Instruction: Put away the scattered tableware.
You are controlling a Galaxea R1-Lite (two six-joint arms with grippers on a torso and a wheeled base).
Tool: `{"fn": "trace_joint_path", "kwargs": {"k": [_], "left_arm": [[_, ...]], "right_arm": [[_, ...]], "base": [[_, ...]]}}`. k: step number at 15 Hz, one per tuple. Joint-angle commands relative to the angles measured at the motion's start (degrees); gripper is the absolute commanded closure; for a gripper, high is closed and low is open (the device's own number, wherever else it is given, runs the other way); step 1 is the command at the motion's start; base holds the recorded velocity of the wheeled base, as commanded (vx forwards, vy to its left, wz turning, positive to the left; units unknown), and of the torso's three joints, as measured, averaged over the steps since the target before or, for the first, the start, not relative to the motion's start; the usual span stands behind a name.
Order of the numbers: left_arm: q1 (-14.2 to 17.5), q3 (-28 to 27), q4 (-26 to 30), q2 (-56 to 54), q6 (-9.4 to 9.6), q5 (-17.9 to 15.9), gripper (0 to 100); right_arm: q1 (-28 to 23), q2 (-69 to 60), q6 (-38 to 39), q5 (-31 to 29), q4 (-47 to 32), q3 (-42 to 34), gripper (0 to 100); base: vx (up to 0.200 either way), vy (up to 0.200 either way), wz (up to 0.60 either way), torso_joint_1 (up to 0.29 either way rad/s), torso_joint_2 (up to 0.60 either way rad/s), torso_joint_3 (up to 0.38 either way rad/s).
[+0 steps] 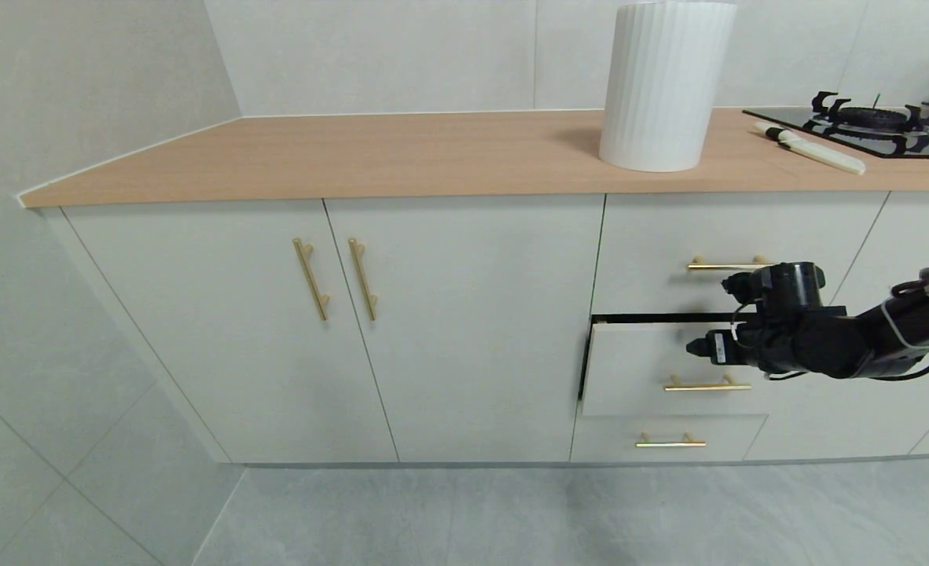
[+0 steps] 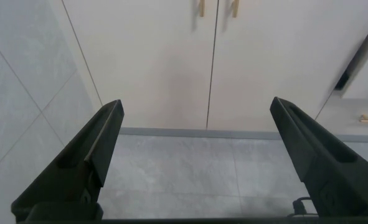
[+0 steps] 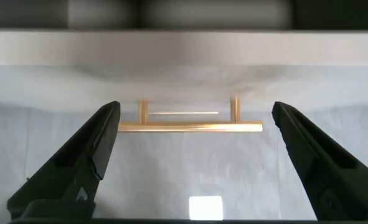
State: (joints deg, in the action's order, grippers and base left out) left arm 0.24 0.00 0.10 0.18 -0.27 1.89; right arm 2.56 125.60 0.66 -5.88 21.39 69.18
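gold drawer handle (image 3: 190, 127) faces the right gripper's (image 3: 194, 107) spread fingers (image 3: 84, 162).

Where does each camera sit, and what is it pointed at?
Head view: on the robot's head, looking down at the counter and cabinet doors; the right gripper shows at the drawer.
Left wrist view: on the left wrist, facing the cabinet doors and floor, past the open left gripper.
Right wrist view: on the right wrist, facing the drawer's handle, between its open fingers.
Shared: head and right wrist views both show that handle.
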Motion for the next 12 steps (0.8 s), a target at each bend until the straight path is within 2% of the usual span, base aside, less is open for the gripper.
{"fn": "trace_joint_path", "kwargs": {"k": [1, 2, 3, 12], "left_arm": [[0.0, 0.0, 0.0, 0.0, 0.00, 0.0, 0], [0.0, 0.0, 0.0, 0.0, 0.00, 0.0, 0], [0.0, 0.0, 0.0, 0.0, 0.00, 0.0, 0], [0.0, 0.0, 0.0, 0.0, 0.00, 0.0, 0]], "right_arm": [[0.0, 1.8, 0.0, -0.4, 0.9, -0.5, 0], [0.0, 3.3, 0.3, -1.2, 8.2, -1.9, 0], [0.0, 3.7, 1.6, -1.2, 11.7, -2.4, 0], [0.0, 6.1, 4.2, -4.2, 19.9, -1.2, 0]], "base": [[0.000, 0.000, 0.00, 0.000, 0.00, 0.000], [0.000, 0.000, 0.00, 0.000, 0.00, 0.000], [0.000, 0.000, 0.00, 0.000, 0.00, 0.000], [0.000, 0.000, 0.00, 0.000, 0.00, 0.000]]}}
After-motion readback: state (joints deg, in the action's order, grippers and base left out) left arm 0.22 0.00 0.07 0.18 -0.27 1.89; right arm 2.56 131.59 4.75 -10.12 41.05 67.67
